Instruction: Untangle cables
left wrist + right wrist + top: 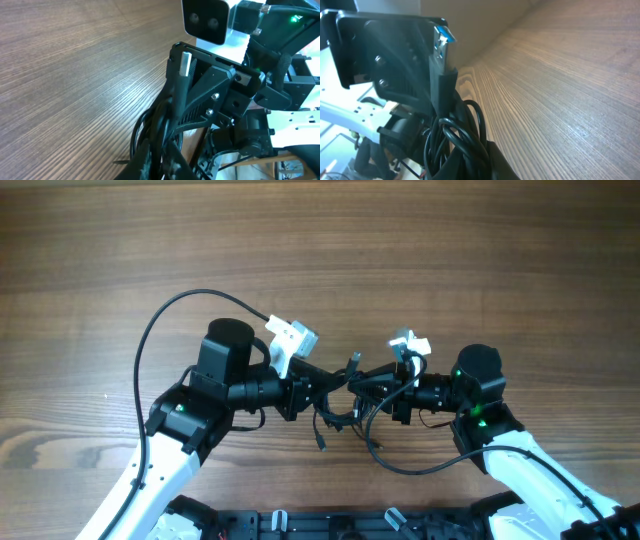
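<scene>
The cables (343, 408) are a tangled bundle of thin black cords hanging between my two grippers, well above the wooden table. My left gripper (310, 387) is shut on the bundle's left side, and my right gripper (382, 393) is shut on its right side. One plug end (354, 361) sticks up and another (322, 442) hangs toward the front. In the left wrist view my fingers (162, 165) pinch the cords (150, 130) below a silver-tipped plug (186, 64). In the right wrist view my fingers (485, 162) clamp looped cords (455, 127) below a blue-tipped plug (443, 36).
The wooden table (320, 250) stretches bare behind the arms. A thicker black arm wire (150, 330) arcs over the left arm. A black cord loop (410, 467) lies in front of the right gripper. A black frame (330, 525) runs along the near edge.
</scene>
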`<state>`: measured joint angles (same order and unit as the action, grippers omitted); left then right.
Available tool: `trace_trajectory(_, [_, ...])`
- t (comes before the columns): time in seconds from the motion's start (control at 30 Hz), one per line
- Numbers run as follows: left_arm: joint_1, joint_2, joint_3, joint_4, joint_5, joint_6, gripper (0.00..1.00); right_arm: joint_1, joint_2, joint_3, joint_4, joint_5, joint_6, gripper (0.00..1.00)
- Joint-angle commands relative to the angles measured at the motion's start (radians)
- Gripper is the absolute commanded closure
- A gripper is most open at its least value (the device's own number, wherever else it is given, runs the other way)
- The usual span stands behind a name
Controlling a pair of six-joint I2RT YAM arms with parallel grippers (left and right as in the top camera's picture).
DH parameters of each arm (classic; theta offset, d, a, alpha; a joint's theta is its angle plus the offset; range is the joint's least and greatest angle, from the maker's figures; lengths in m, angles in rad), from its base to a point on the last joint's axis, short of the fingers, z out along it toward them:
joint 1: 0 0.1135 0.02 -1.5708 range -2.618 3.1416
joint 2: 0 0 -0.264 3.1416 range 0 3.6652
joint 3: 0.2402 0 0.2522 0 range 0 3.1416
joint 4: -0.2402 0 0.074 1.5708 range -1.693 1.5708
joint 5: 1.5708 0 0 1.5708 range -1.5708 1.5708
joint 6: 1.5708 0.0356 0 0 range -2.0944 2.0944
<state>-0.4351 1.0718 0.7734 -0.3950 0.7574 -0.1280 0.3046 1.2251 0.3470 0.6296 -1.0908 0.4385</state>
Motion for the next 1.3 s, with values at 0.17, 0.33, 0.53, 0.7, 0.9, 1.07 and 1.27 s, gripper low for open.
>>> trace_trajectory(0.17, [0.002, 0.002, 0.018, 0.010, -0.356, -0.320, 0.23, 0.002, 0.010, 0.009, 0.014, 0.343, 0.337, 0.96])
trace_trajectory(0.33, [-0.011, 0.029, 0.016, 0.010, -0.366, -0.524, 0.05, 0.002, 0.010, 0.009, 0.061, 0.359, 0.366, 0.96])
trace_trajectory(0.53, [-0.067, 0.161, 0.016, 0.069, -0.343, -0.700, 0.22, 0.002, 0.010, 0.009, 0.062, 0.358, 0.365, 0.96])
trace_trajectory(0.7, [-0.070, 0.241, 0.016, 0.187, -0.276, -0.699, 0.58, 0.013, 0.010, 0.009, 0.061, 0.358, 0.365, 0.96])
trace_trajectory(0.9, [-0.079, 0.257, 0.016, 0.206, -0.255, -0.680, 0.96, 0.013, 0.010, 0.009, 0.061, 0.356, 0.337, 0.90])
trace_trajectory(1.07, [0.043, 0.207, 0.016, 0.162, -0.254, -0.483, 0.96, -0.015, 0.007, 0.009, 0.063, 0.293, 0.239, 0.53])
trace_trajectory(1.27, [0.183, 0.133, 0.016, 0.048, -0.276, -0.301, 0.96, -0.108, -0.003, 0.009, 0.099, 0.143, 0.337, 0.03])
